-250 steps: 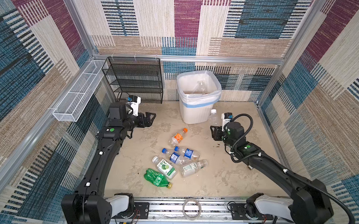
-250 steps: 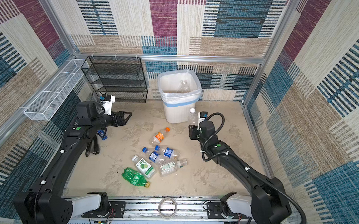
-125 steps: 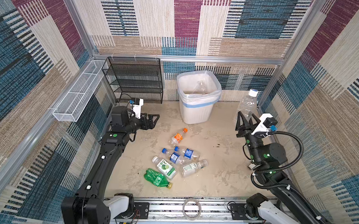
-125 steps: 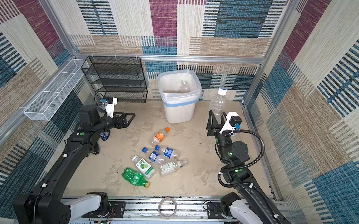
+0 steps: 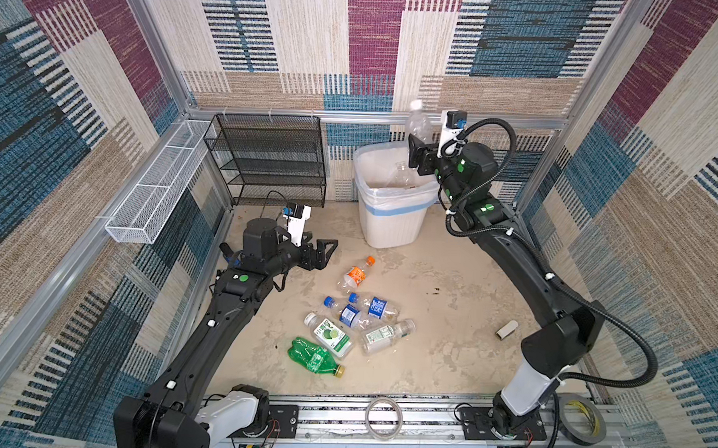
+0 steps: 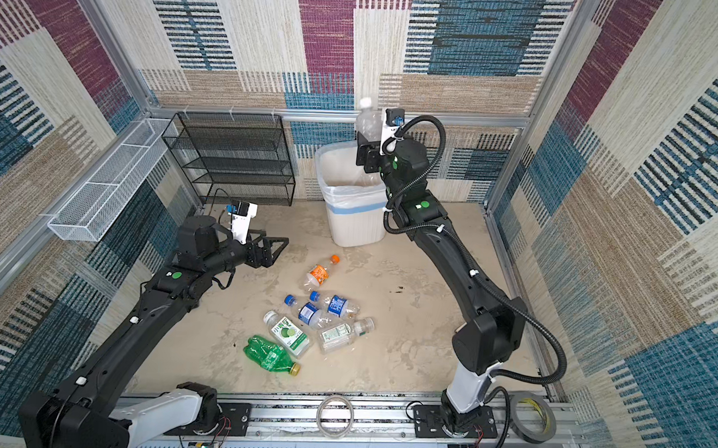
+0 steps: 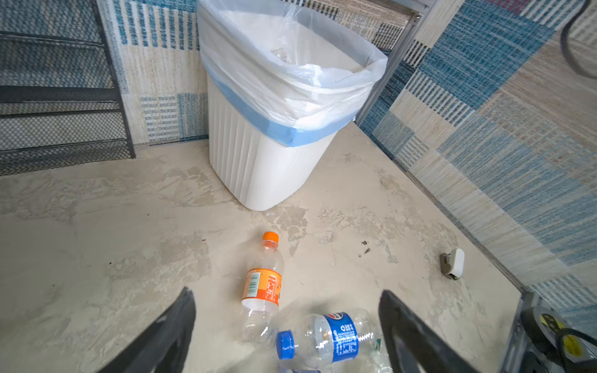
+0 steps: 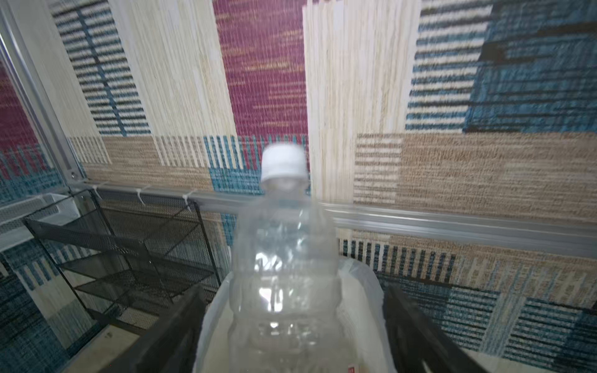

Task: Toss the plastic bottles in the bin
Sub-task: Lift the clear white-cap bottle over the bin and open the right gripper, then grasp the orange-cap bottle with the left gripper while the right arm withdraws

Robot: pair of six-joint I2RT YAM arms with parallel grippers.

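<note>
Release position noted. White-capped bottle (image 5: 419,121) stands upright, cap uppermost and long axis vertical, in the upper centre of both top views, above the mouth of the bin (image 5: 390,230) toward its right side. The right gripper (image 8: 292,290) brackets its lower body. In the right wrist view the jaws stand wide with a gap on each side, so nothing is gripped, and the bottle is judged free to drop straight into the liner. Another clear bottle (image 5: 397,174) lies inside. The left gripper (image 7: 287,292), spread wide and empty, hovers low at centre left. The orange-capped bottle (image 7: 261,284) lies on the floor just ahead of it, cap toward the bin. Nearer arm for that pickup is judged to be the left. Remaining floor bottles (image 5: 351,316) cluster at lower centre.
</note>
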